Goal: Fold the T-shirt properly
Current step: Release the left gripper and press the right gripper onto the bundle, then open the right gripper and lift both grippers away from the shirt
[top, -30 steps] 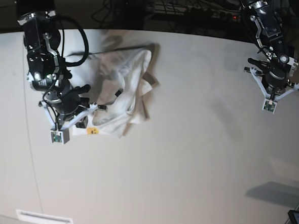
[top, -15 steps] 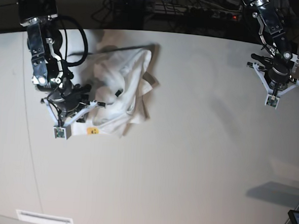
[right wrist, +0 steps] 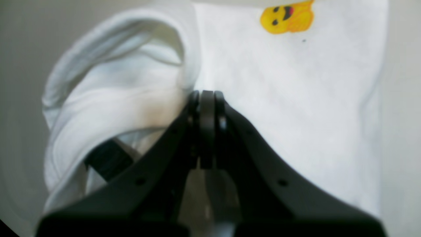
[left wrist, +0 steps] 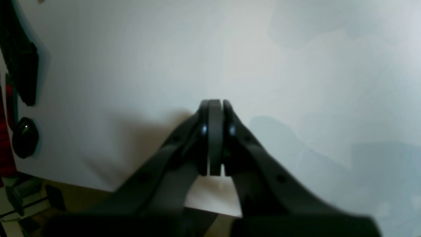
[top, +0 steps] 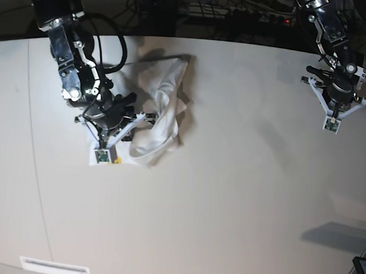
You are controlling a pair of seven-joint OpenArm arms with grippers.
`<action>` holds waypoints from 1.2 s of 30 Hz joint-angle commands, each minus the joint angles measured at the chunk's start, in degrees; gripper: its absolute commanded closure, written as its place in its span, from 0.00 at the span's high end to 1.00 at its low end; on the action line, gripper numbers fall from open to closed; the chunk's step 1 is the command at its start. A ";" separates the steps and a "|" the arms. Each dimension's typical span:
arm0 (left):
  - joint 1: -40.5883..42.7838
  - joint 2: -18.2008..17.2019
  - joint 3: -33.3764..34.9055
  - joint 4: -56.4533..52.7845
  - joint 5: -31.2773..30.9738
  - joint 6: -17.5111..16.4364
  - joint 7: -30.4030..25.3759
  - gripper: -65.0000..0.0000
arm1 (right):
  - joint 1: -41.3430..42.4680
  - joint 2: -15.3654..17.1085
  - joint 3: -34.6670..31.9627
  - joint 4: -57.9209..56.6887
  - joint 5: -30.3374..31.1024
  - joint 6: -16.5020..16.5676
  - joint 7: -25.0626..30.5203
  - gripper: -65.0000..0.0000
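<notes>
The white shirt lay bunched on the surface, beneath the right claw, which was closed; whether cloth was pinched in it could not be told. The left claw was closed and empty, well apart from the shirt. The cloth looked light, soft and limp, likely to crease and slide rather than break. The raised, rolled fold seemed the easiest place to grasp; the flat part would probably need a shallow pinch at its edge. The right wrist view showed a smiling yellow figure on the shirt and a dark patch tucked under the fold. Only the base view showed both arms and the shirt's whole spread.
</notes>
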 commanded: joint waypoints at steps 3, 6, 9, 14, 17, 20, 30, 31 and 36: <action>-0.47 -0.67 -0.14 1.13 0.05 0.09 -0.67 0.00 | 0.94 -1.07 -0.93 0.89 0.02 0.21 1.13 0.00; -0.64 -0.67 -0.14 1.04 0.05 0.09 -0.67 0.00 | 1.03 -1.59 -3.74 1.16 0.02 0.13 1.13 0.00; -0.64 -0.67 -0.14 1.04 0.05 0.09 -0.67 0.00 | 1.20 -1.86 -6.82 1.24 0.02 0.13 1.31 0.00; -0.73 -0.67 -0.14 0.86 0.14 0.09 -0.67 0.00 | 1.11 -2.91 -9.37 2.65 0.02 0.13 1.05 0.00; -0.73 -0.67 -0.06 0.86 0.14 0.09 -0.67 0.00 | 0.94 -2.91 -11.21 4.67 0.02 0.13 0.96 0.00; -0.73 -0.58 -0.06 0.77 0.14 0.09 -0.67 0.00 | 0.94 -2.91 -12.18 6.69 0.02 -0.84 -0.63 0.00; -0.73 -0.58 -0.06 0.77 0.14 0.09 -0.67 0.00 | -3.37 -0.45 -11.65 12.94 0.29 -6.73 -2.82 0.00; -0.82 -0.58 -0.06 0.77 0.14 0.09 -0.67 0.00 | -4.34 -0.45 -11.65 13.02 0.29 -6.73 -2.82 0.00; -0.91 -0.58 -0.06 0.77 0.14 0.09 -0.67 0.00 | -10.23 -0.63 -11.65 12.85 0.11 -6.73 -2.12 0.00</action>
